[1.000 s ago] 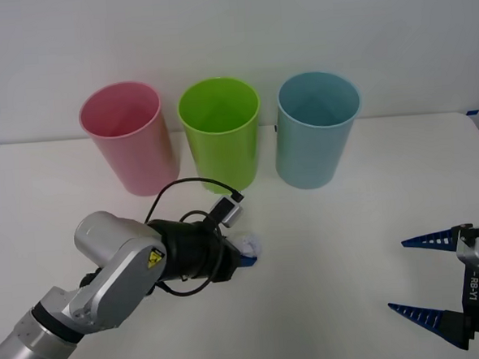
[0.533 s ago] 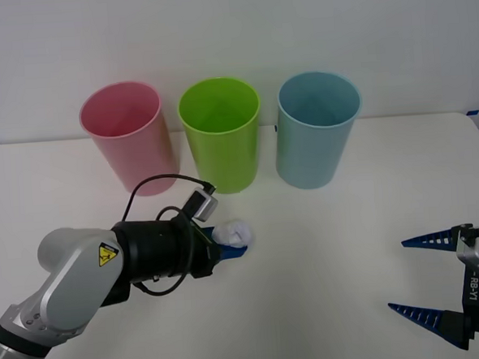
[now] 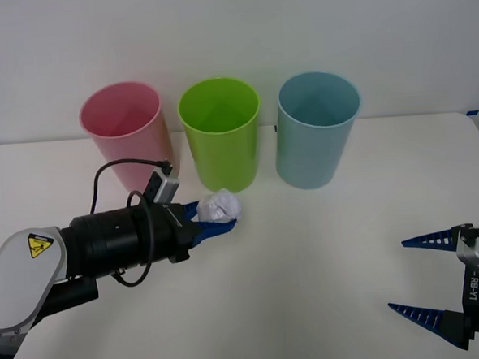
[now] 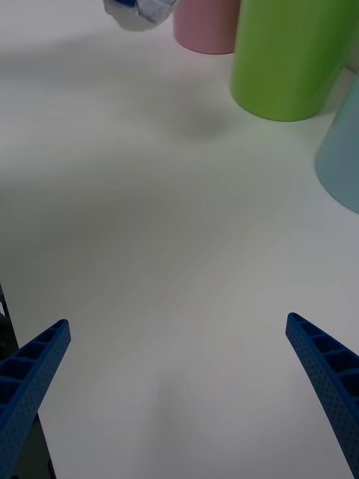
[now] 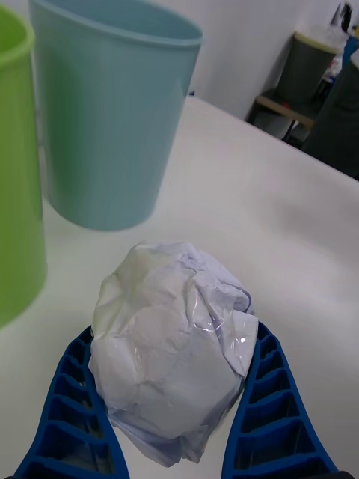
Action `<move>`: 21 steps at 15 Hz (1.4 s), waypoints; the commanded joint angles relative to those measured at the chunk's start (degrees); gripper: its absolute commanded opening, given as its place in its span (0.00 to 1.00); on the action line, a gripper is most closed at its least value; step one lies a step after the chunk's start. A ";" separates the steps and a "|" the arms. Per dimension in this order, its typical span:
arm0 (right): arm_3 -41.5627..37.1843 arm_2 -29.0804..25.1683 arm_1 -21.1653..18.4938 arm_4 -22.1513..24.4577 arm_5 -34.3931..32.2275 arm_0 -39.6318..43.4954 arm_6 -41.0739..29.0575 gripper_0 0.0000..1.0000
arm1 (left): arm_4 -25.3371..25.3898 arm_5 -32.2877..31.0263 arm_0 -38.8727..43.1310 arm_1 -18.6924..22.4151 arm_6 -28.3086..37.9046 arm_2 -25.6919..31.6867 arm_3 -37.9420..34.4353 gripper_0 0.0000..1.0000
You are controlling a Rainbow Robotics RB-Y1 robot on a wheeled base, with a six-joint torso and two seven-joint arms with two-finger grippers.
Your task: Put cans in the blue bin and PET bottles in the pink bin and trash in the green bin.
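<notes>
My left gripper (image 3: 215, 219) is shut on the trash (image 3: 220, 207), a whitish crumpled wad, and holds it above the table just in front of the green bin (image 3: 220, 133). In the left wrist view the trash (image 5: 173, 340) sits squeezed between the two blue fingers (image 5: 273, 419), with the green bin (image 5: 16, 172) and the blue bin (image 5: 112, 120) behind it. The pink bin (image 3: 128, 137) stands left of the green one and the blue bin (image 3: 316, 129) right of it. My right gripper (image 3: 416, 274) rests open at the table's near right. The right wrist view also catches the trash (image 4: 140, 10).
The three bins stand in a row at the back of the white table (image 3: 324, 239). The table's far edge meets a white wall. A dark bin and furniture (image 5: 310, 71) show in the room beyond the table.
My left arm has drawn back to the left and lifted the trash up and toward the green bin. The right arm has not moved.
</notes>
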 commanded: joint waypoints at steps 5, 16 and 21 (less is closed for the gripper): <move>0.00 0.00 0.00 0.00 0.00 0.00 0.00 1.00 | 18.42 2.78 -2.52 0.26 -11.81 4.81 -0.07 0.00; 0.00 0.00 0.00 0.00 0.00 0.00 0.00 1.00 | 28.09 13.68 -3.48 4.66 -11.28 9.46 -8.95 0.00; 0.00 0.00 0.00 0.00 0.00 0.00 0.00 1.00 | 28.70 33.81 -6.91 20.48 2.25 -2.75 -12.91 0.00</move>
